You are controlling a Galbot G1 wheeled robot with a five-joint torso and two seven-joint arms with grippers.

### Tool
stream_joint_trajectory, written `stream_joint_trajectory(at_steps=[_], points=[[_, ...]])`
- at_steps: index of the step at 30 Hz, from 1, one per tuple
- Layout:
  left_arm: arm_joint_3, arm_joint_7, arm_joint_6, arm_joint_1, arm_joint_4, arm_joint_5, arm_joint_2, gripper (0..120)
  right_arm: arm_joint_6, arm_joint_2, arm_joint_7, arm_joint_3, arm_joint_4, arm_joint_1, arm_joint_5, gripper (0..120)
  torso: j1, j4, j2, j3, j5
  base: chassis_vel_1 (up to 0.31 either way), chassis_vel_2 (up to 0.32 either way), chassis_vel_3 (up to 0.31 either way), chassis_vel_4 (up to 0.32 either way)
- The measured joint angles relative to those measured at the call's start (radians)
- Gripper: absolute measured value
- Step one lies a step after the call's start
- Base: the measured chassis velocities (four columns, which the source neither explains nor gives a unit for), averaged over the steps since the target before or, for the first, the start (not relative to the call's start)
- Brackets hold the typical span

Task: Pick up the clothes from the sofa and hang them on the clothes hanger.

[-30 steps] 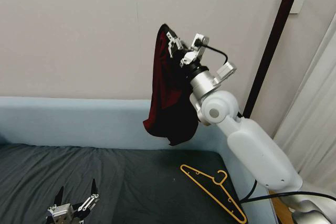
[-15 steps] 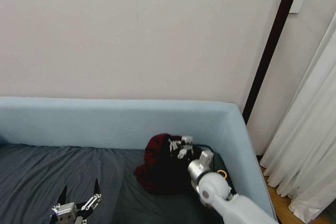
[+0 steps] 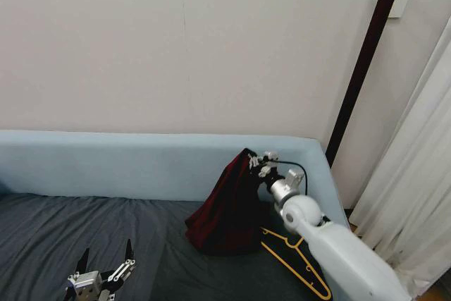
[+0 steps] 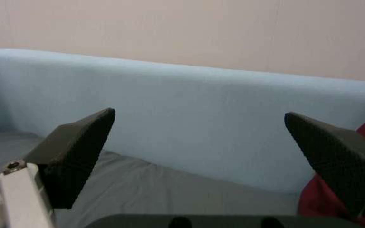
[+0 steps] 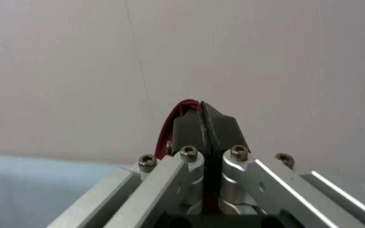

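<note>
A dark red garment (image 3: 229, 206) hangs in a cone from my right gripper (image 3: 258, 163), which is shut on its top just in front of the sofa's light blue backrest (image 3: 141, 163). The garment's lower part rests bunched on the dark grey seat (image 3: 84, 230). In the right wrist view the closed fingers (image 5: 203, 128) pinch a red fold (image 5: 176, 114). A yellow hanger (image 3: 296, 262) lies flat on the seat to the right of the garment. My left gripper (image 3: 104, 273) hovers low over the seat at the front left, open, with nothing between its fingers (image 4: 74, 152).
A dark vertical rack post (image 3: 359, 68) rises right of the sofa's arm, with a crossbar at the top. White curtains (image 3: 416, 195) hang at the far right. A plain wall stands behind the sofa.
One second ago my right gripper held the garment high against the wall; it then dropped to the seat, and now it has lifted the garment's top to backrest height. The left arm stayed put.
</note>
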Motion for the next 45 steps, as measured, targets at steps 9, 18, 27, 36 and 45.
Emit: stream_joint_trajectory(at_steps=[9, 18, 27, 36, 45], points=[[0.006, -0.001, -0.013, 0.005, -0.001, 0.002, -0.005, 100, 0.001, -0.016, -0.026, 0.035, 0.153, 0.051, 0.072, 0, 0.0, 0.0002, 0.0, 0.0, -0.0004, 0.0, 0.0, 0.0, 0.0], [0.014, -0.002, -0.021, 0.019, -0.003, 0.018, -0.011, 100, 0.112, 0.039, -0.265, -0.073, 0.236, -0.433, -0.143, 0, 0.0, 0.0, 0.0, 0.0, 0.0002, 0.0, 0.0, 0.0, 0.0], [0.009, -0.003, -0.031, 0.035, -0.008, 0.024, -0.014, 100, 0.216, 0.104, -0.422, -0.15, 0.048, -0.688, -0.351, 0, 0.0, -0.0002, 0.0, 0.0, 0.0, 0.0, 0.0, 0.0, 0.0], [0.013, -0.003, -0.041, 0.041, -0.018, 0.035, -0.029, 100, 0.231, 0.105, -0.408, -0.181, 0.02, -0.736, -0.414, 0, 0.0, 0.0001, 0.0, 0.0, 0.0001, 0.0, 0.0, 0.0, 0.0], [0.019, -0.003, -0.023, 0.028, -0.023, 0.044, -0.037, 100, -0.048, 0.01, -0.249, -0.183, 0.25, -0.771, -0.288, 34, 0.0, 0.0, 0.0, 0.0, 0.0001, 0.0, 0.0, 0.0, 0.0]])
